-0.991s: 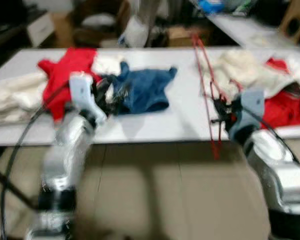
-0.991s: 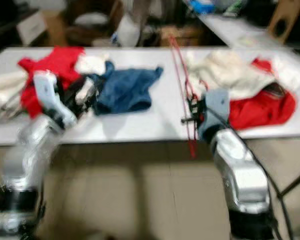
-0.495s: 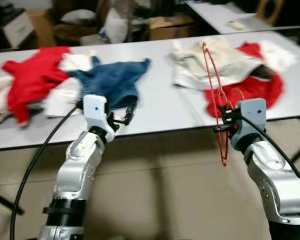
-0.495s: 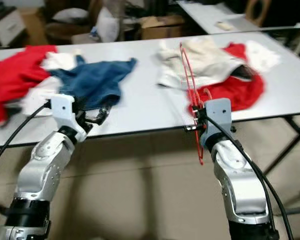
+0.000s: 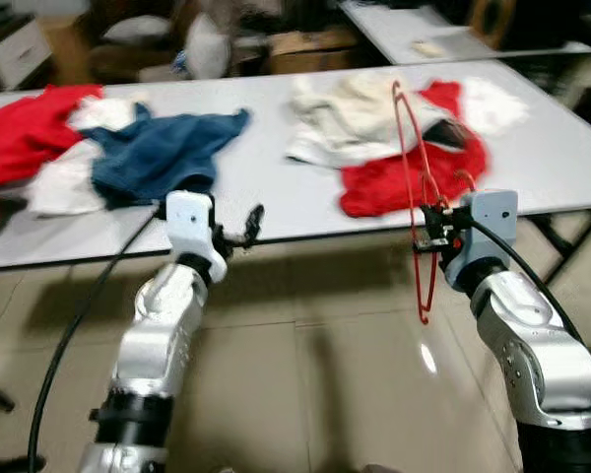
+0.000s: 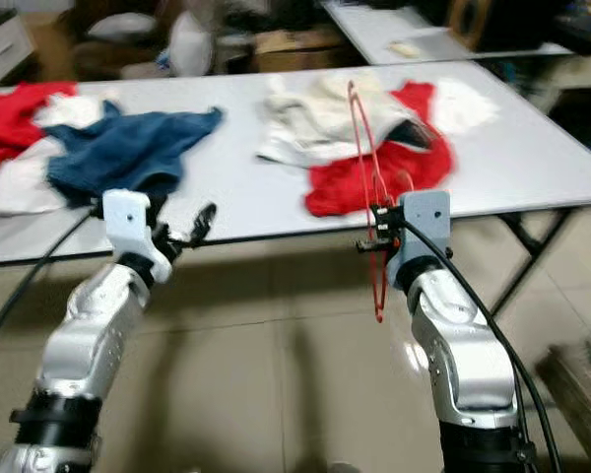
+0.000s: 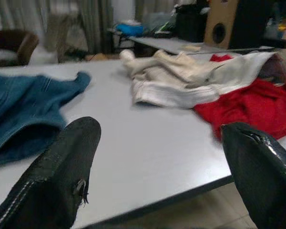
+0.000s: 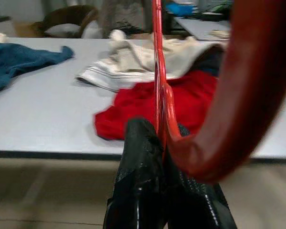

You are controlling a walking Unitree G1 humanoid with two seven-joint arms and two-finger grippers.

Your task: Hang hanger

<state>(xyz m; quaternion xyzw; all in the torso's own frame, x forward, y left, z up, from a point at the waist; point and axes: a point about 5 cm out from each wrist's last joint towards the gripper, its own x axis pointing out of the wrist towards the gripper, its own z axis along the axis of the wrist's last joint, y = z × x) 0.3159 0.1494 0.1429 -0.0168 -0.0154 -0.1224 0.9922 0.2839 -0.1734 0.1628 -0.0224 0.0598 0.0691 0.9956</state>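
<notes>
A thin red wire hanger (image 5: 417, 187) stands upright in front of the white table's near edge, its hook end (image 8: 238, 100) looming close in the right wrist view. My right gripper (image 5: 430, 234) is shut on the hanger's middle, just off the table edge. My left gripper (image 5: 248, 225) is open with nothing between its fingers (image 7: 62, 176), held at the table's front edge below the blue garment (image 5: 158, 153).
The white table (image 5: 276, 187) carries a red garment (image 5: 404, 177) and a cream garment (image 5: 350, 118) at the right, and red and white clothes (image 5: 30, 148) at the left. Boxes and a second table (image 5: 443, 25) stand behind. Tiled floor lies in front.
The whole picture has slid left, so the camera has turned right. The right gripper still holds the hanger. The left gripper stays open.
</notes>
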